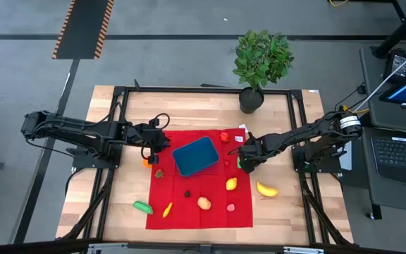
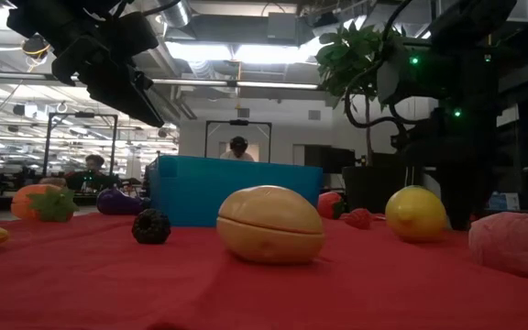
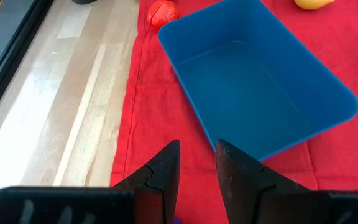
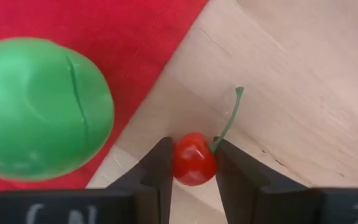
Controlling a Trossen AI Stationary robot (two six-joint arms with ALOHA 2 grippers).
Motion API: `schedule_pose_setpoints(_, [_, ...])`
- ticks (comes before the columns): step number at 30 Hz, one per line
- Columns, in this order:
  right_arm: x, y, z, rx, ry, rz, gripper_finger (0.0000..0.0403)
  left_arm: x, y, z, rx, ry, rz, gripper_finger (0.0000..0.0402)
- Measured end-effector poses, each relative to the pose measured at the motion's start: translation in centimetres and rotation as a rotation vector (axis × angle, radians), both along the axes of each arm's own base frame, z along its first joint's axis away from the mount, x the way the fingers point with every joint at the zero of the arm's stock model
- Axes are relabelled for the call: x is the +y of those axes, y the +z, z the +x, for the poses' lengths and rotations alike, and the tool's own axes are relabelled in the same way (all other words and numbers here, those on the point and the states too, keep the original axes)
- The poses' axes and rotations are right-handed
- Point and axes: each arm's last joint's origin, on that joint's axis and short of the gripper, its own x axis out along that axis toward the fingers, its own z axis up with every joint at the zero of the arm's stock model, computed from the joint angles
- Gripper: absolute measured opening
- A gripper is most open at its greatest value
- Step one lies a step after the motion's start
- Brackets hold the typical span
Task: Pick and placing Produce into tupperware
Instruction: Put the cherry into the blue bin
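1. Nearest item, low view: tan oval toy fruit (image 2: 270, 225), lying on its side on the red cloth (image 2: 246, 293), long axis crosswise to that camera; a dark berry (image 2: 151, 225) just beside it.
2. Tupperware (image 1: 196, 156): blue, shallow, empty as seen from the left wrist. Sits near the cloth's centre, long axis skewed to the tabletop edges.
3. Right gripper (image 4: 193, 163): low over the bare tabletop (image 4: 303, 74) just off the cloth's right edge, jaws clamped on a red cherry (image 4: 193, 160). Stem (image 4: 227, 121) points up and away from the jaws.
4. Green fruit (image 4: 39, 106): on the cloth's edge, just beside the cherry, not touching.
5. Left gripper (image 3: 196, 171): hovers over the cloth's left part beside the tupperware, jaws slightly apart, holding nothing visible.
6. Other produce: lemon (image 1: 231, 184), banana (image 1: 266, 189) off the cloth's right edge, green piece (image 1: 143, 207) off its left.
7. Handling judgement: cherry looks light, hard and smooth, likely to slip; grip across the round body, not the thin stem.
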Motion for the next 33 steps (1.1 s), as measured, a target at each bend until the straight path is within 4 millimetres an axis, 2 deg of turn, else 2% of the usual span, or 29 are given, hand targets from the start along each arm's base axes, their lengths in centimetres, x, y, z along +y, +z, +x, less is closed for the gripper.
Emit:
schedule_pose_setpoints(5, [-0.2,0.9,-0.3,-0.033,0.028,-0.034,0.0098,0.0,0.0,0.0,0.0,-0.002,0.002,0.0096])
schedule_pose_setpoints(15, [-1.1,4.8,-1.3,-0.222,0.052,-0.067,0.01,0.0,0.1,0.1,-0.012,-0.013,0.016,0.0096])
schedule_pose_setpoints(24, [-1.5,8.6,-2.9,-0.399,0.249,-0.128,0.0098,0.0,1.0,0.3,-0.108,-0.001,0.004,0.0096])
schedule_pose_setpoints(33, [-1.7,12.3,-5.1,-0.582,0.45,-0.292,0.0098,-0.3,2.6,-1.0,-0.222,-0.009,-0.008,0.0096])
